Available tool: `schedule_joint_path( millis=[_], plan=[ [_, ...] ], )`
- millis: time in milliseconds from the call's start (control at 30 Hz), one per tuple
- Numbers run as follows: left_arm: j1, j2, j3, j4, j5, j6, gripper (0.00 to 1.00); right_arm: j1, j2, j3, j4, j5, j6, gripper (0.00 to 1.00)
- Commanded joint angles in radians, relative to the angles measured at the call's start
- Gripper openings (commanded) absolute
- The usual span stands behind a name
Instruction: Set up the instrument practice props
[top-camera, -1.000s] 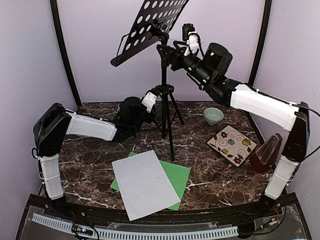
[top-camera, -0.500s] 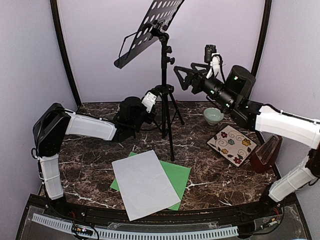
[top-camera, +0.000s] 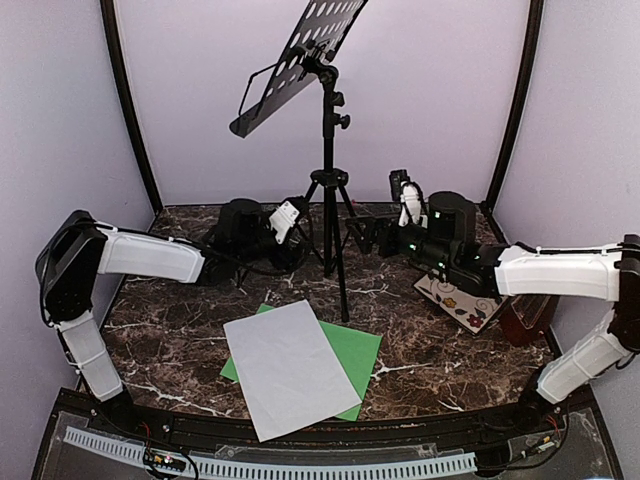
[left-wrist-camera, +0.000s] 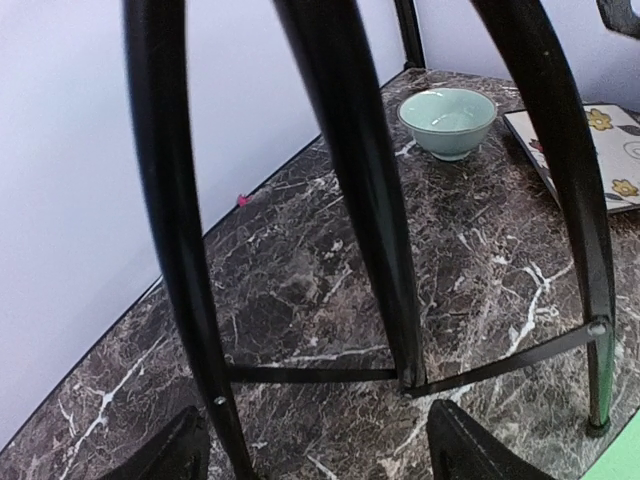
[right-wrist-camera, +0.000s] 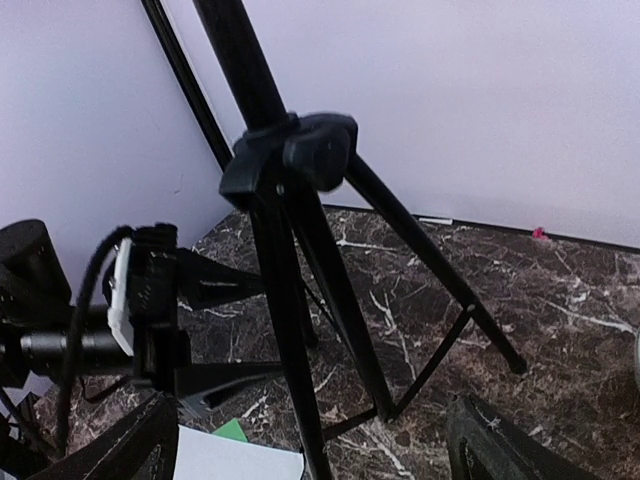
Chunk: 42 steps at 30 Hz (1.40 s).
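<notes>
Black perforated-metal music stand (top-camera: 272, 92) cut off at top edge; reddish-brown pyramid metronome (top-camera: 528, 320) mostly hidden behind my right arm (top-camera: 555, 272). Left gripper (left-wrist-camera: 320, 445), right gripper (right-wrist-camera: 310, 445): fingers apart.

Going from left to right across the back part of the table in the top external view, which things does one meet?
left gripper → black music stand → right gripper → square floral plate → reddish-brown metronome

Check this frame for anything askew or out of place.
Only the sheets stand out. The white music sheet lies skewed across the green music sheet near the front of the table, with their edges not aligned, and neither is on the music stand. The stand is upright on its tripod. Nothing looks spilled or damaged.
</notes>
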Motion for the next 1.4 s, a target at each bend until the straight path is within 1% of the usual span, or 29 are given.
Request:
schedule_joint_path(
  millis=[0, 67, 100, 200, 400, 533, 600, 667, 800, 933, 1000, 1100, 1267, 1367],
  plan=[
    [0.086, -0.071, -0.042, -0.067, 0.286, -0.04, 0.77, 0.019, 0.024, -0.052, 0.06, -0.008, 0.032, 0.93],
    [0.141, -0.064, -0.041, -0.076, 0.383, -0.027, 0.77, 0.022, 0.038, -0.063, 0.075, -0.033, 0.03, 0.91],
    [0.167, -0.056, -0.036, -0.082, 0.456, -0.021, 0.76, 0.025, 0.049, -0.066, 0.078, -0.043, 0.031, 0.9],
    [0.223, -0.018, 0.003, -0.107, 0.616, 0.009, 0.74, 0.034, 0.083, -0.055, 0.077, -0.063, 0.02, 0.87],
    [0.294, 0.096, 0.148, -0.179, 0.779, 0.067, 0.69, 0.055, 0.162, -0.015, 0.057, -0.058, 0.019, 0.83],
    [0.298, 0.171, 0.252, -0.243, 0.895, 0.133, 0.64, 0.066, 0.222, 0.009, 0.035, -0.031, 0.022, 0.79],
    [0.298, 0.206, 0.298, -0.247, 0.922, 0.129, 0.6, 0.067, 0.238, 0.017, 0.026, -0.015, 0.024, 0.77],
    [0.298, 0.227, 0.31, -0.219, 0.942, 0.107, 0.56, 0.067, 0.25, 0.024, 0.02, -0.004, 0.021, 0.75],
    [0.299, 0.236, 0.301, -0.162, 0.96, 0.067, 0.44, 0.067, 0.275, 0.049, -0.014, 0.012, -0.008, 0.65],
    [0.298, 0.23, 0.295, -0.16, 0.973, 0.06, 0.32, 0.065, 0.291, 0.072, -0.042, 0.026, -0.044, 0.57],
    [0.299, 0.222, 0.284, -0.158, 0.973, 0.062, 0.26, 0.063, 0.295, 0.079, -0.054, 0.032, -0.059, 0.53],
    [0.298, 0.206, 0.261, -0.141, 0.973, 0.059, 0.19, 0.058, 0.296, 0.083, -0.065, 0.033, -0.073, 0.48],
    [0.299, 0.168, 0.194, -0.086, 0.944, 0.037, 0.07, 0.044, 0.292, 0.087, -0.087, 0.03, -0.103, 0.36],
    [0.298, 0.131, 0.139, -0.043, 0.907, 0.029, 0.02, 0.029, 0.291, 0.089, -0.097, 0.02, -0.128, 0.28]
  ],
)
